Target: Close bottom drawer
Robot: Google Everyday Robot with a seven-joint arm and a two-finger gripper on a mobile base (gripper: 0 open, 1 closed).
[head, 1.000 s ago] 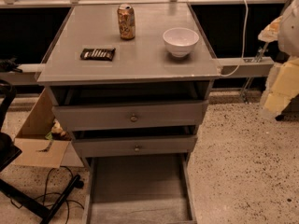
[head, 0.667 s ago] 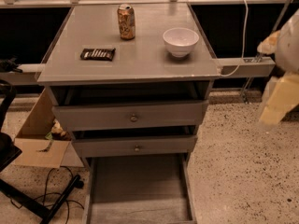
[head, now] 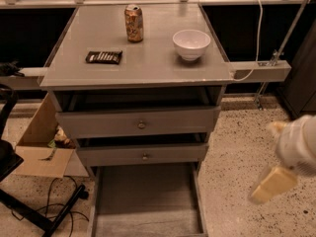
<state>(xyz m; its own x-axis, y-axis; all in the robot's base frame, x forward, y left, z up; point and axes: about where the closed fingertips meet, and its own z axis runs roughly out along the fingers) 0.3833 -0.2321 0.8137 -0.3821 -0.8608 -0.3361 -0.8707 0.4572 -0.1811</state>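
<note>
The grey cabinet (head: 138,65) stands in the middle of the camera view. Its bottom drawer (head: 148,201) is pulled far out toward me, and its long flat grey tray shows bare. Its front and knob are below the picture's lower edge. The middle drawer (head: 143,154) and the top drawer (head: 140,123) stand slightly ajar. My gripper (head: 284,164) hangs at the lower right over the speckled floor, to the right of the open tray and apart from it, holding nothing.
On the cabinet top are a drink can (head: 134,22), a white bowl (head: 191,44) and a dark snack bar (head: 103,57). A cardboard box (head: 42,147), cables and a black stand leg (head: 44,216) lie to the left. A white rail with a cord (head: 259,70) is to the right.
My gripper has dropped from the upper right beside the cabinet top to the lower right near the open tray. The drawers have not moved.
</note>
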